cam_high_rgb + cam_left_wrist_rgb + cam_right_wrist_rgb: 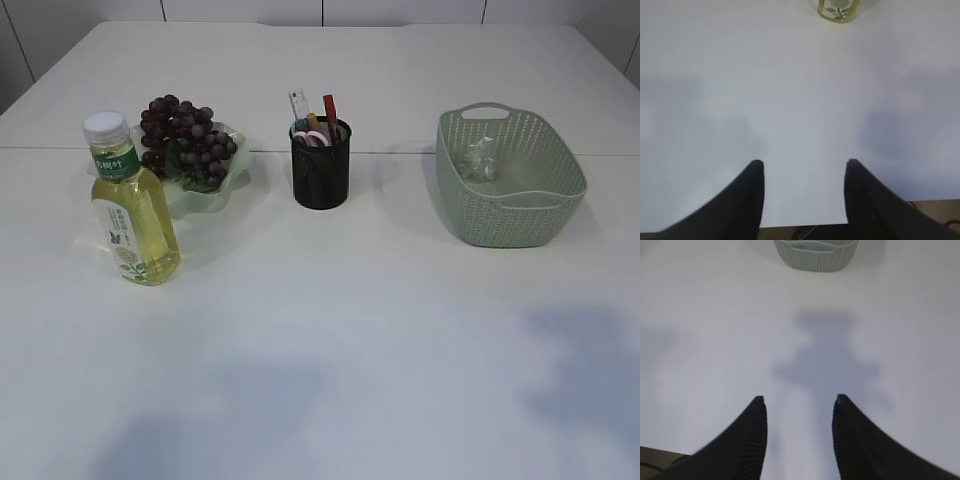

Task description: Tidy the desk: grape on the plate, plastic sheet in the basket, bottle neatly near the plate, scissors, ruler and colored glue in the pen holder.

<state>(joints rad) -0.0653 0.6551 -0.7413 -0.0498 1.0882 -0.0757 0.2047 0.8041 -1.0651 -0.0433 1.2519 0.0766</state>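
Hanging apart with nothing between its black fingers [752, 200], the left gripper [802, 167] sits over bare white table [330, 330] near its front edge; the right gripper [797, 402] likewise stands parted and empty above the tabletop. Ahead of the left, the bottle [130, 205] of yellow liquid stands upright just beside the pale green plate [215, 195], which carries the grape bunch [185, 140]. Centre: black mesh pen holder [321, 170] containing scissors [311, 138], ruler [298, 105] and red colored glue [329, 105]. Right: green basket [505, 215] with the crumpled plastic sheet [481, 157] inside. Foreground tabletop lies wide and open, shadows only.
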